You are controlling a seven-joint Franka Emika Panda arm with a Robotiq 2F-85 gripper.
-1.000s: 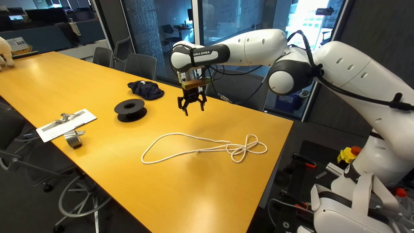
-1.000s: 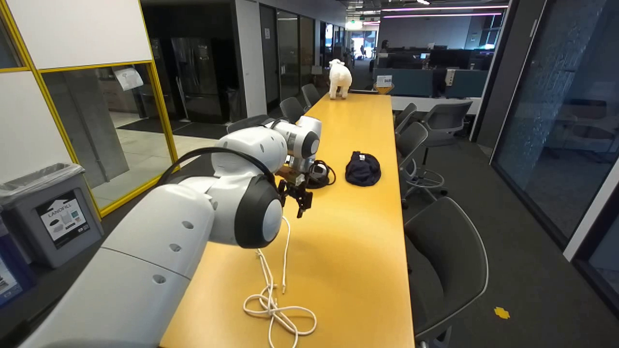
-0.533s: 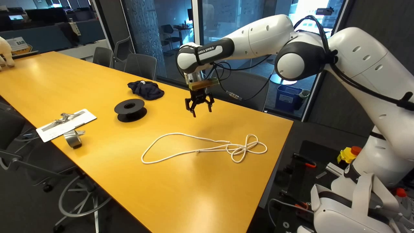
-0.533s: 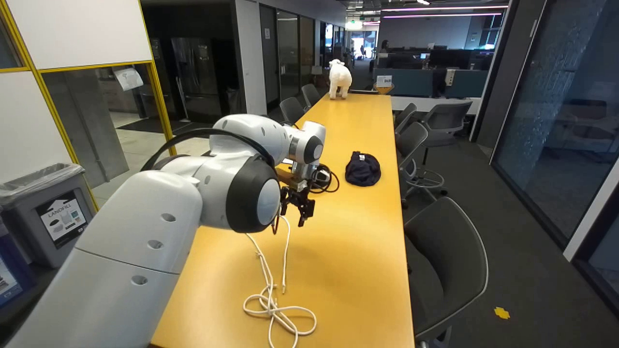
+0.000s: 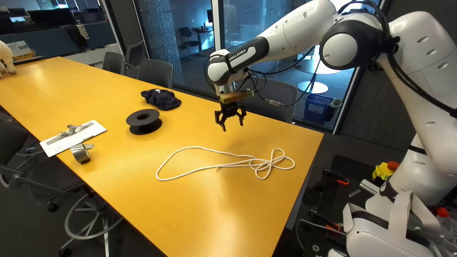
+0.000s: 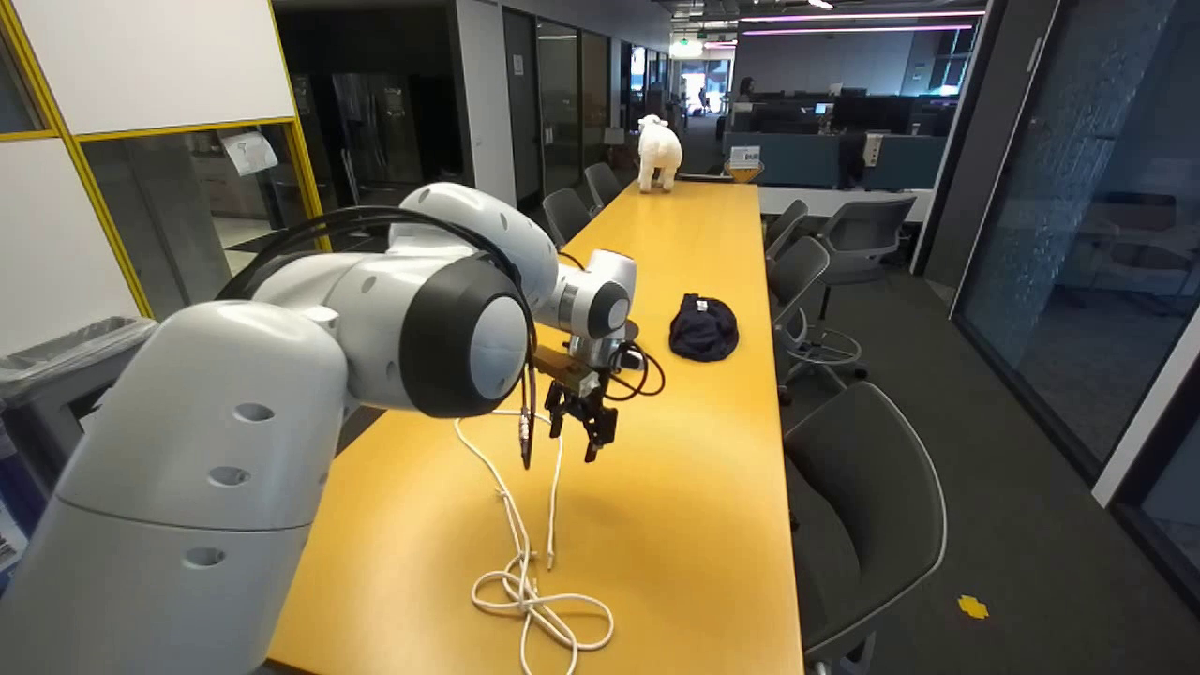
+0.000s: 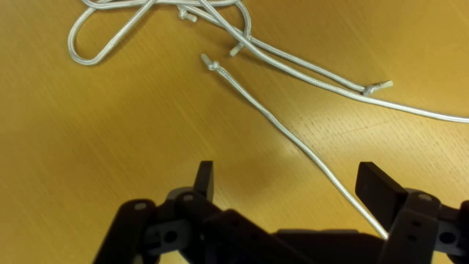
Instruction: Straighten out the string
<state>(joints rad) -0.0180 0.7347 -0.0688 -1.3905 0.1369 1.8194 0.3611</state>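
White string (image 5: 234, 164) on yellow table (image 5: 200, 214): wide bend one end, crossing loops other

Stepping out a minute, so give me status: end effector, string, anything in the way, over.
End effector open, empty, above the table. String looped and crossed, not straightened. Black spool apart from it, likely not in the way.

The string (image 7: 293, 137) is white, its surface finely braided in the wrist view. The table (image 5: 200, 210) is orange-yellow, streaked with fine wood grain. The arm (image 5: 300, 28) is white with black bands, the block (image 5: 236, 96) gold-brown, the gripper (image 5: 232, 127) black. The spool (image 5: 144, 122) is black, the cloth (image 6: 703, 330) navy with a white tag, the tape (image 5: 80, 154) silver-grey, the board (image 5: 84, 136) white with a grey strip. The toy (image 6: 660, 150) is white, the chair (image 6: 862, 487) dark grey, the button (image 5: 393, 166) red, the bin (image 5: 317, 107) blue.
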